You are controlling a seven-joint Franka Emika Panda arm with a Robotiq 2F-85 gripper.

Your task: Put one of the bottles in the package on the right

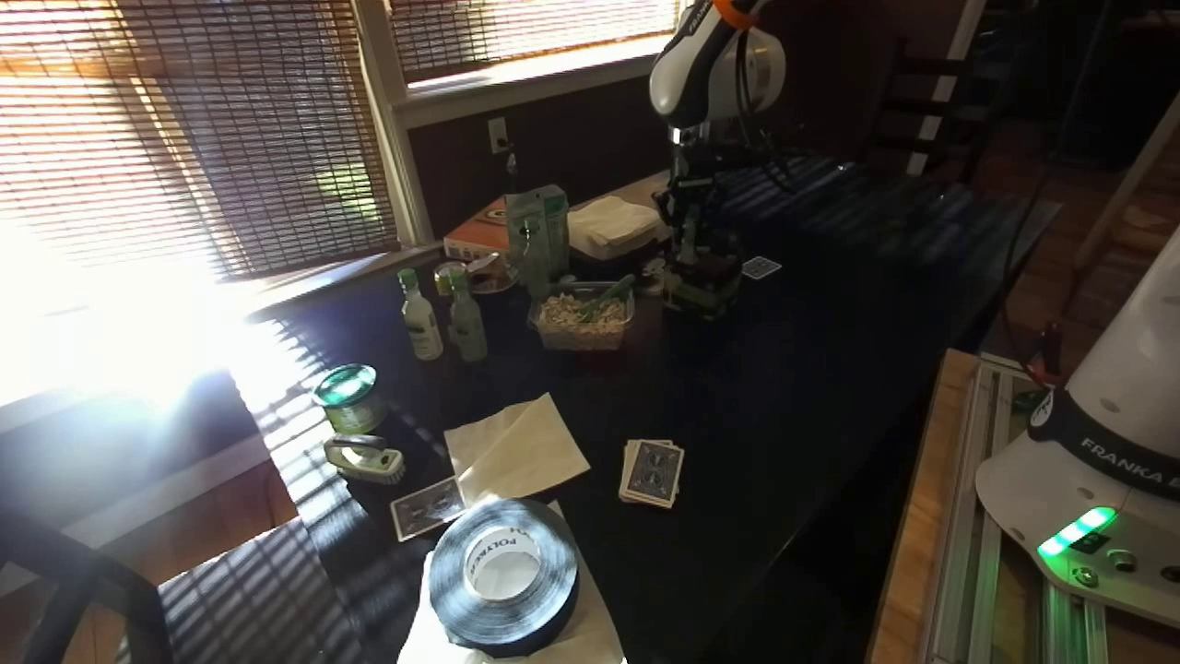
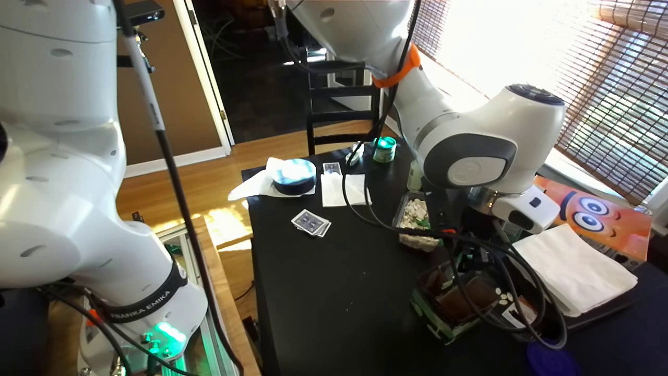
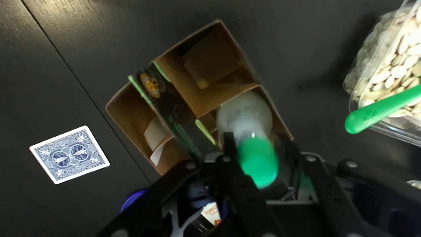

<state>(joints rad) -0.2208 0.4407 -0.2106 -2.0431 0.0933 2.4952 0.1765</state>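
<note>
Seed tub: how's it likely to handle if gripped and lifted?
The tub probably flexes under a squeeze: its clear walls look like thin plastic. The seeds would likely spill if it tilts, since the top is open. The green handle could snag; it reaches past the rim in the wrist view.

Your exterior views look down on the same table (image 1: 784, 397) from opposite ends, both taking in the robot base (image 2: 143, 308), while your wrist view peers steeply down, close over the carton (image 3: 209, 100).

The claw (image 1: 688, 247) points down at the carton (image 1: 699, 300).
</note>
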